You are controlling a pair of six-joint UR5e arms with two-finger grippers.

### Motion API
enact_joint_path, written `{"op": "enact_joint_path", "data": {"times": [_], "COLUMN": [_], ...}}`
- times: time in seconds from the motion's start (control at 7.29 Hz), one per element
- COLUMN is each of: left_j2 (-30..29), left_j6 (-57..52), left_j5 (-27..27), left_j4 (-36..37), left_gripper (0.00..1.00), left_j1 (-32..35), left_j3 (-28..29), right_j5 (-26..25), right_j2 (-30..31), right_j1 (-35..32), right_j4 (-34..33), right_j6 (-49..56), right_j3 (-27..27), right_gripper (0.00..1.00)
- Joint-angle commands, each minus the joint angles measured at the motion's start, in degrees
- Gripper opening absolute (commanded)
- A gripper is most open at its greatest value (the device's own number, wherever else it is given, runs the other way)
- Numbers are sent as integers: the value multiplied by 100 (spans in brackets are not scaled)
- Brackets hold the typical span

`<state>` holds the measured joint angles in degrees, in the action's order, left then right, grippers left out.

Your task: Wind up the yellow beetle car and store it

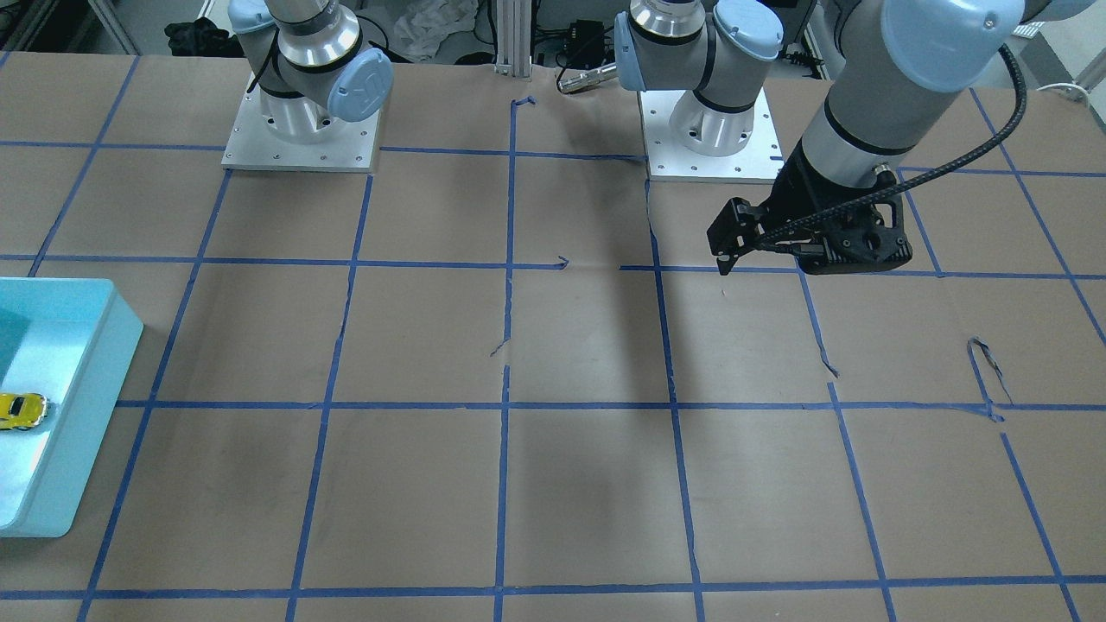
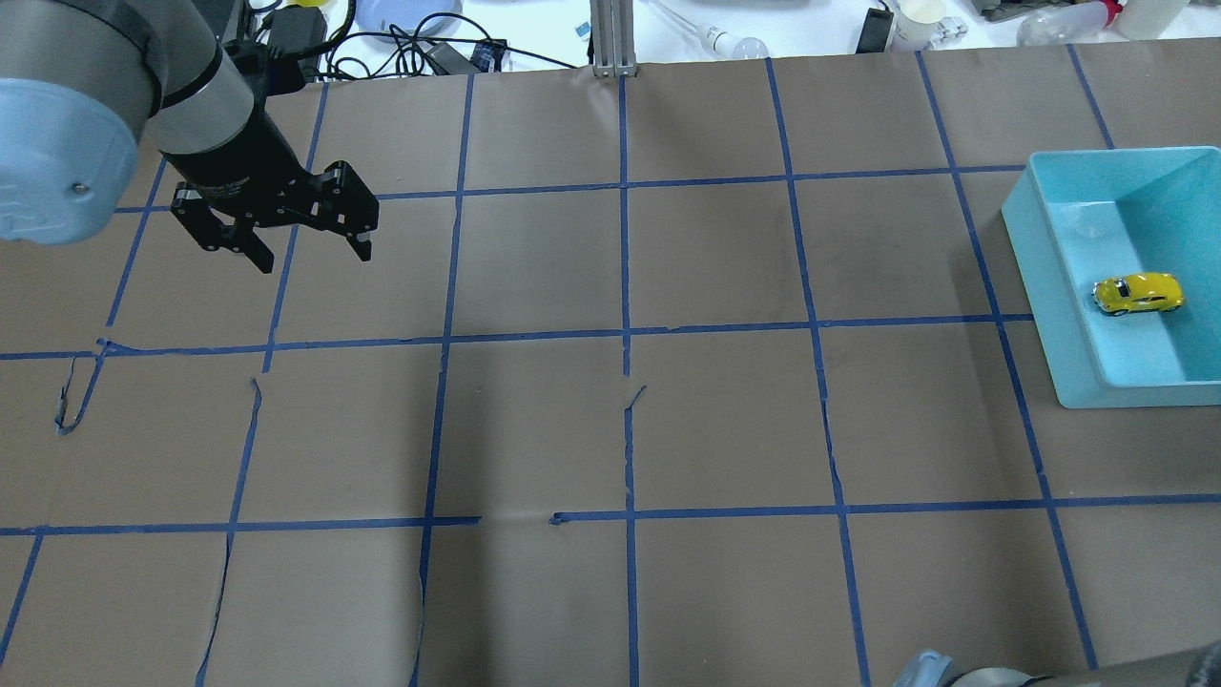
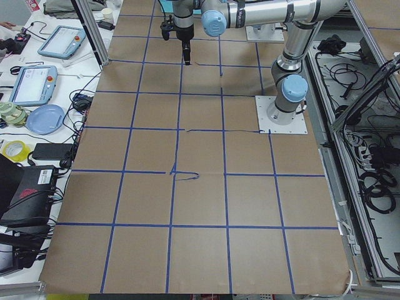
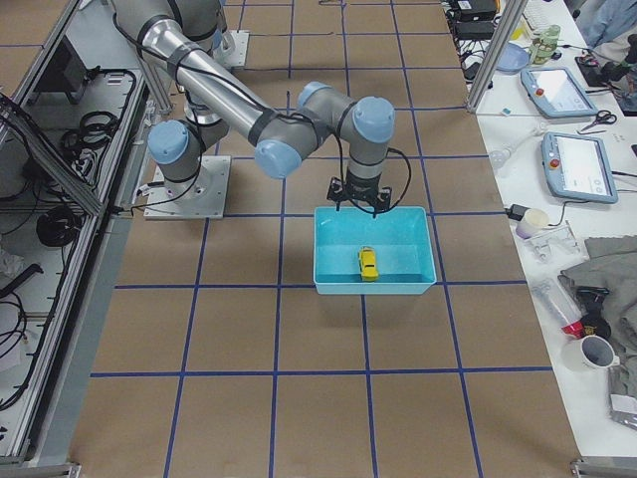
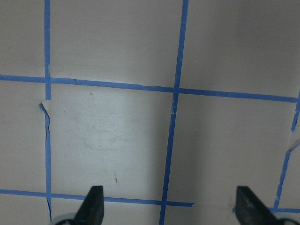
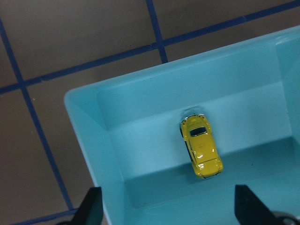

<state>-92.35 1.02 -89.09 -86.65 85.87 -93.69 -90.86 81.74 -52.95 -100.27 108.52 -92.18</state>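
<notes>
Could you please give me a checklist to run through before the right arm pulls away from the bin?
1. Yellow beetle car rests on its wheels on the floor of the teal bin: ok.
2. Right end effector is open and holds nothing: ok.
3. Its fingers are apart from the car, so a retreat should not drag the car along: ok.
4. Left end effector is open, empty, and over the table far from the bin: ok.
5. Car's spring is wound: cannot tell.
</notes>
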Motion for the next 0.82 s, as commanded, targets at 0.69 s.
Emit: {"op": "enact_joint_path", "data": {"times": [0.69], "left_j2": [103], "left_j6": [-41], "left_j5": [6], "left_j4": [35], "left_gripper": [100], "left_j1": [61], "left_j3": [88], "right_j5": [-116], "right_j2": [702], "right_j1": [-2075], "right_j4": [1580], "right_j6": [-6581], "right_j3": [411], "right_gripper": [100]}}
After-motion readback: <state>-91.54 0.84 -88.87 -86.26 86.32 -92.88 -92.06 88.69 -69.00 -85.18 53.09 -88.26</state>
